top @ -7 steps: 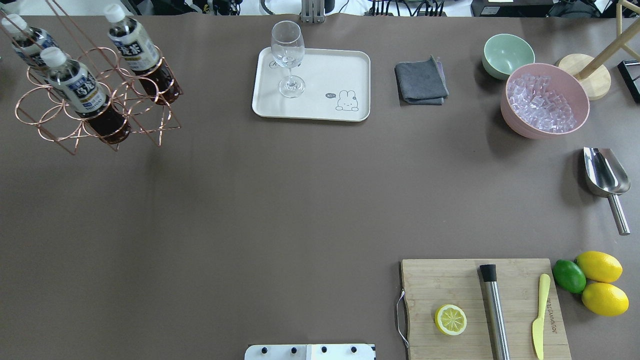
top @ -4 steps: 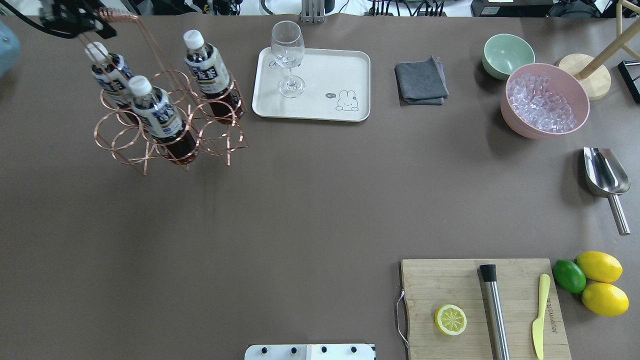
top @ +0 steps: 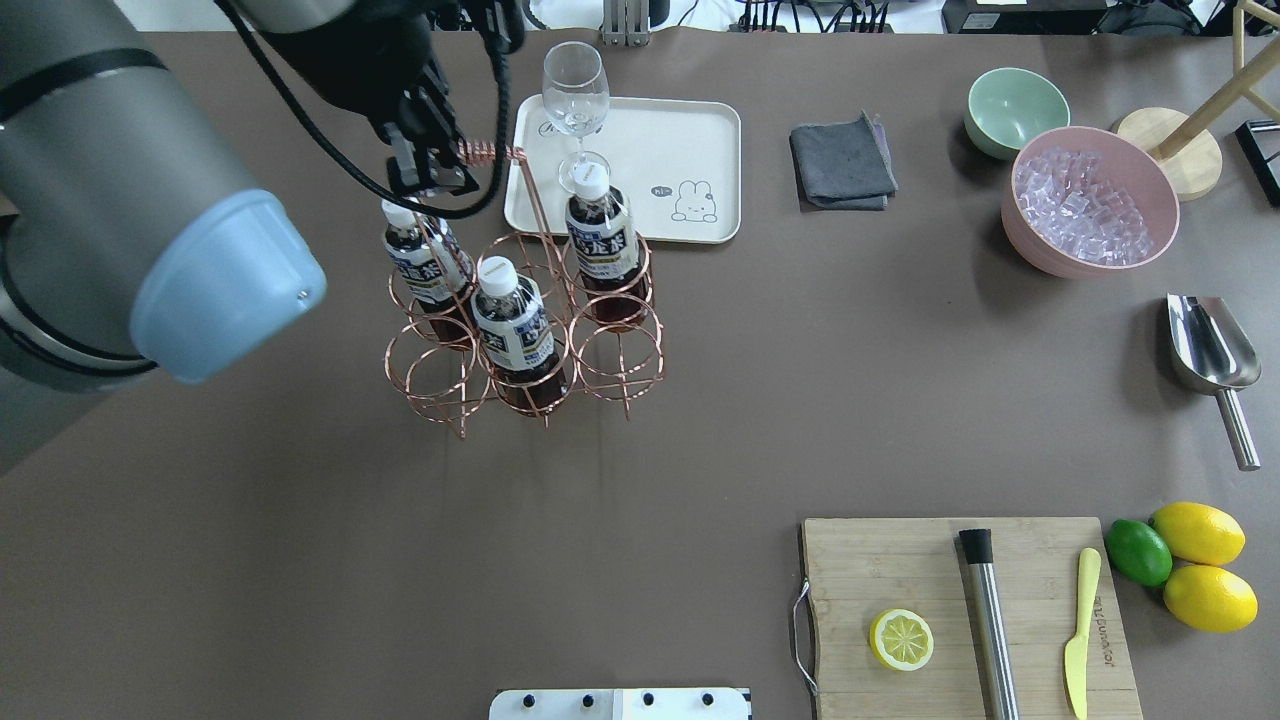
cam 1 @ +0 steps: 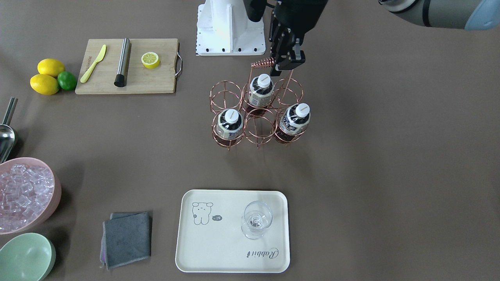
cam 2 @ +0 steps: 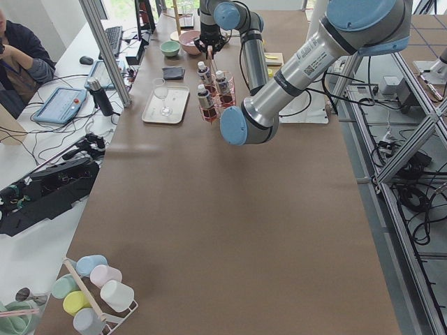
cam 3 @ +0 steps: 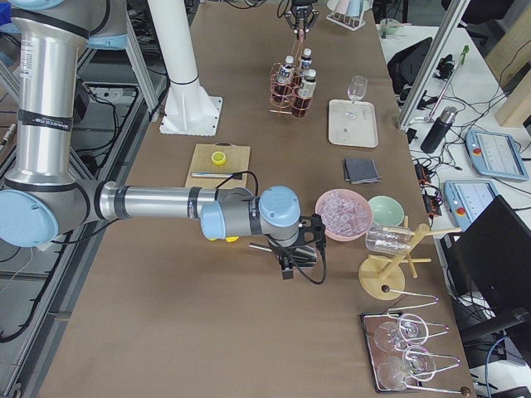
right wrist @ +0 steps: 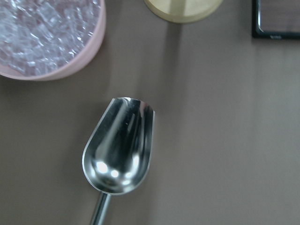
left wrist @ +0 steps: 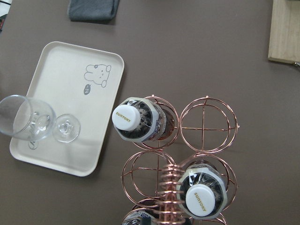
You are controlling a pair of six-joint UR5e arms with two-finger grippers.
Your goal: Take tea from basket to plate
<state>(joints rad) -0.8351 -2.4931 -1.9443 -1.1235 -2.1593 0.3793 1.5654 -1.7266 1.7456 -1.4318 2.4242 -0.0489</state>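
The basket (top: 520, 345) is a copper wire carrier of round rings, and three tea bottles stand in it. Their white caps and pale labels show at one tea bottle (top: 600, 240), a second (top: 510, 325) and a third (top: 422, 265). My left gripper (top: 445, 167) is shut on the coiled handle (cam 1: 262, 62) above them. I cannot tell if the basket touches the table. The cream plate (top: 650, 140) lies just beyond the basket and carries a wine glass (top: 577, 100). The left wrist view looks down on two caps (left wrist: 127, 117) and the plate (left wrist: 61, 79). Only the exterior right view shows my right gripper (cam 3: 299, 249), so I cannot tell its state.
A grey cloth (top: 842, 162), a green bowl (top: 1015, 108) and a pink bowl of ice (top: 1090, 200) sit right of the plate. A steel scoop (top: 1210, 350) lies under my right wrist. At the near right is a cutting board (top: 900, 570) with a lemon half, muddler and knife.
The basket with its three bottles has travelled right from the far left corner to just in front of the plate. My left arm came into the overhead view with it.
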